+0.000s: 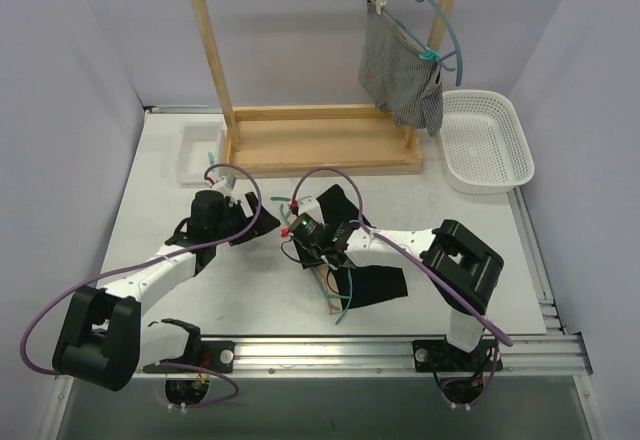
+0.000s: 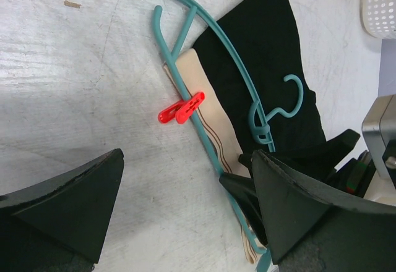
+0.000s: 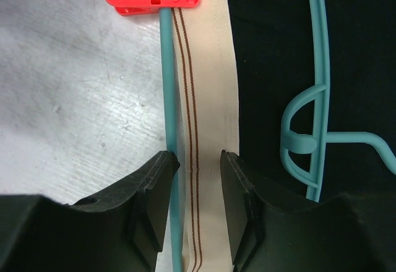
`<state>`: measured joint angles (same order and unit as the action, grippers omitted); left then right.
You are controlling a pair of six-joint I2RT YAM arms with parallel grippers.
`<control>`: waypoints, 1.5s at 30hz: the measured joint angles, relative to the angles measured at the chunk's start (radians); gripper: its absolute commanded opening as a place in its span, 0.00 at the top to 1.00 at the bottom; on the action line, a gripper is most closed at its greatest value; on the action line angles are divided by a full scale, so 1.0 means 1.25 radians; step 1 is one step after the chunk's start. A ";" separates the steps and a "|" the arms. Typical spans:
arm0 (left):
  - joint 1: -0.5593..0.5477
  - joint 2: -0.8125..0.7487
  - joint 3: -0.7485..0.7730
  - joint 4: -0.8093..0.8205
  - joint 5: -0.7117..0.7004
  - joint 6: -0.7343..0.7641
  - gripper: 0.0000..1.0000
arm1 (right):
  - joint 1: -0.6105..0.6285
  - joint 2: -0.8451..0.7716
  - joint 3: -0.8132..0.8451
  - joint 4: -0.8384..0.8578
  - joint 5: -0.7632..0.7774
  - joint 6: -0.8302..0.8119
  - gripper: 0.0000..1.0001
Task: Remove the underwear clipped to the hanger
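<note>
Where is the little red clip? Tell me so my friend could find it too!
On the white table, in front of the wooden rack, black underwear lies flat. A teal hanger lies across it, and the red clip sits on its bar, beside the tan waistband. Nothing else on that hanger is red.

Light: bright, diffuse, from above table (image 1: 470, 215). Shadows on table: soft, short. Glare: mild sheen on table, wrist views. Focus: sharp; black underwear (image 2: 260, 55) on table detail-less.
</note>
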<state>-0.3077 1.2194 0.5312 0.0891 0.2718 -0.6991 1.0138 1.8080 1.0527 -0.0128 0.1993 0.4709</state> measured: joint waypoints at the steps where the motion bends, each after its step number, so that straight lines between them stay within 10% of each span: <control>1: 0.000 0.000 0.000 0.000 -0.002 0.000 0.06 | 0.005 -0.001 0.000 0.000 0.003 0.001 0.63; 41: 0.019 0.012 0.000 -0.016 -0.010 -0.001 0.06 | 0.098 -0.005 -0.042 0.026 0.031 0.033 0.71; 45: 0.019 0.015 0.000 -0.014 -0.007 -0.004 0.06 | 0.088 -0.003 -0.042 0.031 0.021 0.034 0.93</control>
<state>-0.2844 1.2381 0.5312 0.0711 0.2630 -0.7040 1.1233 1.8038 1.0004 0.0261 0.2253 0.5129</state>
